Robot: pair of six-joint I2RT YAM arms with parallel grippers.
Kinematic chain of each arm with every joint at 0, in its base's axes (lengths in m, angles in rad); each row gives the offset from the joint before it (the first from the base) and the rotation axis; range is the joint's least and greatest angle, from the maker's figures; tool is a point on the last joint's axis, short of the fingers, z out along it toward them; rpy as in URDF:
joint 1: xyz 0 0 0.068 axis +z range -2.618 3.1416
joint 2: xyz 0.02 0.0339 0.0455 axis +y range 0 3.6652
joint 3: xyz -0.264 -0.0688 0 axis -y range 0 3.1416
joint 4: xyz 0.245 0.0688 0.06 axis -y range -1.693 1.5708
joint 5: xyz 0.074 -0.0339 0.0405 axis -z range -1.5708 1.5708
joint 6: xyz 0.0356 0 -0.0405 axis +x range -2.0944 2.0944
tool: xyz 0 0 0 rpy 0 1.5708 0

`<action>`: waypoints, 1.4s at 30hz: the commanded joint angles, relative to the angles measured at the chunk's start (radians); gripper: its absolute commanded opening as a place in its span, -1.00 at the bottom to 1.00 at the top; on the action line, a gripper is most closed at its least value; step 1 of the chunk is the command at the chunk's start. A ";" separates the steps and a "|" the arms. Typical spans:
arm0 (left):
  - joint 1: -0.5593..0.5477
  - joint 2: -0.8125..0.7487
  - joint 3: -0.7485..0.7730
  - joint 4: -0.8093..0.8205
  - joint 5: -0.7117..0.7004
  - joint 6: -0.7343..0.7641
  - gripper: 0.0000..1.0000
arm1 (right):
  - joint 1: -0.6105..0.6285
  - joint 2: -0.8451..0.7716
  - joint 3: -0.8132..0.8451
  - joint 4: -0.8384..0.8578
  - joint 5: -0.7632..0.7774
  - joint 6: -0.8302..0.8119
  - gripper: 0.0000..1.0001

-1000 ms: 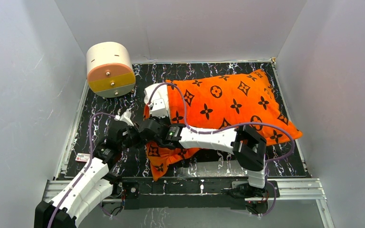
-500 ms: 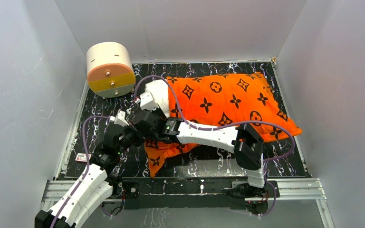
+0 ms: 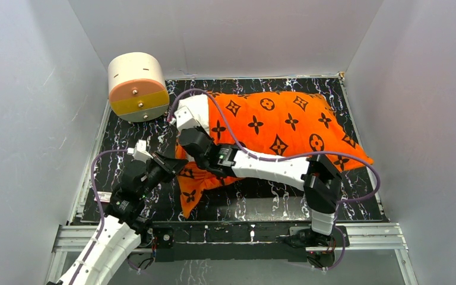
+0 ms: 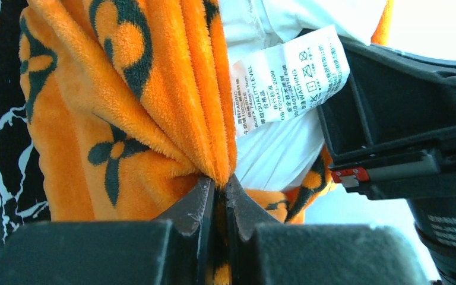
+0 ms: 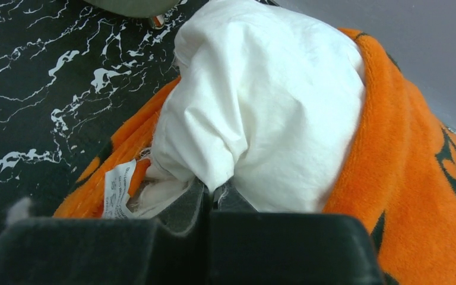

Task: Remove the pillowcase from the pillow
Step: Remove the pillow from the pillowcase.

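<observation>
The orange pillowcase [image 3: 279,127] with black motifs lies across the dark marbled floor, still round most of the white pillow [image 3: 191,113], whose left end bulges out of the open mouth. My left gripper [image 3: 169,169] is shut on a bunched fold of the pillowcase [image 4: 154,107] near its open end. My right gripper [image 3: 185,132] is shut on a pinch of the pillow's white fabric [image 5: 261,113]. A white care label [image 4: 288,74] hangs by the pillow, also visible in the right wrist view [image 5: 117,187].
A cream-and-orange cylinder [image 3: 136,86] stands at the back left corner. White walls enclose the floor on three sides. A small white tag [image 3: 103,197] lies on the floor at the left, near my left arm.
My left gripper has lifted the pillowcase's open end a little. My right gripper has moved up and back with the pillow's white end, which shows more.
</observation>
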 commanded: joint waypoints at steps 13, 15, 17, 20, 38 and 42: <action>-0.017 -0.074 0.156 -0.587 0.326 0.139 -1.00 | -0.161 -0.234 -0.313 0.211 -0.032 0.471 -1.00; -0.017 -0.113 0.124 -0.612 0.351 0.115 -1.00 | -0.187 -0.232 -0.288 0.189 -0.062 0.515 -1.00; -0.017 -0.150 0.112 -0.659 0.345 0.105 -1.00 | -0.230 -0.231 -0.265 0.185 -0.135 0.543 -1.00; -0.017 -0.190 0.107 -0.702 0.312 0.082 -1.00 | -0.281 -0.211 -0.182 0.162 -0.217 0.524 -1.00; -0.019 -0.061 -0.051 -0.511 0.212 -0.005 -1.00 | -0.304 -0.237 0.231 -0.067 -0.299 0.366 -1.00; -0.038 -0.009 -0.140 -0.396 0.170 -0.030 -1.00 | -0.304 -0.238 0.272 -0.126 -0.367 0.382 -1.00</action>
